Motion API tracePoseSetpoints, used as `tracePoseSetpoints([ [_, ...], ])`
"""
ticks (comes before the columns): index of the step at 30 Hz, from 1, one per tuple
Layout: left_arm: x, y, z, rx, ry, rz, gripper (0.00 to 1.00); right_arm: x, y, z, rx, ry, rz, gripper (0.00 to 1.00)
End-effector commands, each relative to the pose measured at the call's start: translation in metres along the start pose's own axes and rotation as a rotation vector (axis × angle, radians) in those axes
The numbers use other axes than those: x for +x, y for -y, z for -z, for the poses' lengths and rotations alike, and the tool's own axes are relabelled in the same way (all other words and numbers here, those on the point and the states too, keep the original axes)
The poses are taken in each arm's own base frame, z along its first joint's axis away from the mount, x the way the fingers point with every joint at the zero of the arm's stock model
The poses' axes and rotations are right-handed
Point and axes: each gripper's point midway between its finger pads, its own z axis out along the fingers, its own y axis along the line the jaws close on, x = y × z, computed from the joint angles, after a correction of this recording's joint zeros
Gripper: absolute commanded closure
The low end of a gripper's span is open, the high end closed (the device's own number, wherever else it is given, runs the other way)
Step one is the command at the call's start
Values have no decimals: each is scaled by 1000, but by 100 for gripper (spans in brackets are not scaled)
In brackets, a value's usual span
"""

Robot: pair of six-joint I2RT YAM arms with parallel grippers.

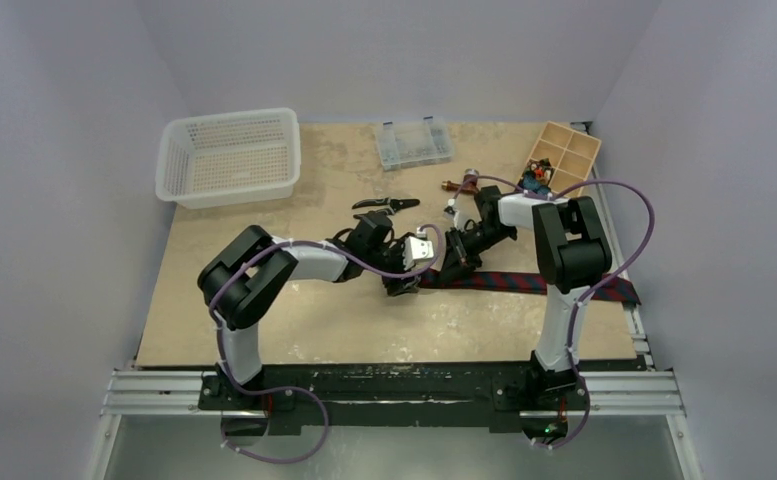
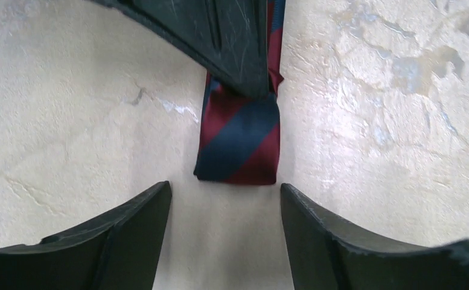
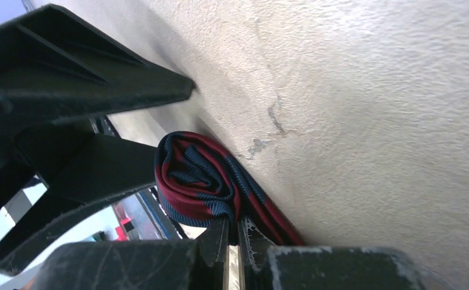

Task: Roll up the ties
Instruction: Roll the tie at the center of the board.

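One tie (image 1: 524, 284), navy with dark red stripes, lies as a flat strip across the table's right half. Its left end is folded over into a small loose roll (image 3: 192, 181), which the left wrist view shows as a blunt folded end (image 2: 239, 145). My right gripper (image 3: 235, 225) is shut, pinching the fabric at the base of that roll; from above it sits at the strip's left end (image 1: 452, 268). My left gripper (image 2: 226, 186) is open just short of the folded end, not touching the tie. From above it faces the right gripper (image 1: 404, 282).
A white mesh basket (image 1: 229, 155) stands at the back left, a clear plastic box (image 1: 414, 142) at the back middle, a wooden compartment tray (image 1: 564, 155) at the back right. Black-handled pliers (image 1: 386, 204) lie just behind the grippers. The tie's wide end reaches the table's right edge (image 1: 632, 300).
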Motion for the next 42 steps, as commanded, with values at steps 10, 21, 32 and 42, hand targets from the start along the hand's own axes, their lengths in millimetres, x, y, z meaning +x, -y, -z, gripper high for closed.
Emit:
tracePoseSetpoints([
  [10, -36, 12, -27, 42, 116, -20, 14, -1, 26, 3, 115, -28, 66, 100],
  [21, 16, 14, -29, 39, -82, -39, 68, -27, -11, 17, 8, 35, 157, 91],
  [32, 30, 20, -23, 29, -127, -1, 72, -22, -21, 16, -48, 49, 109, 95],
  [42, 30, 20, -24, 33, -130, 4, 71, -12, -17, 11, -62, 9, 65, 73],
])
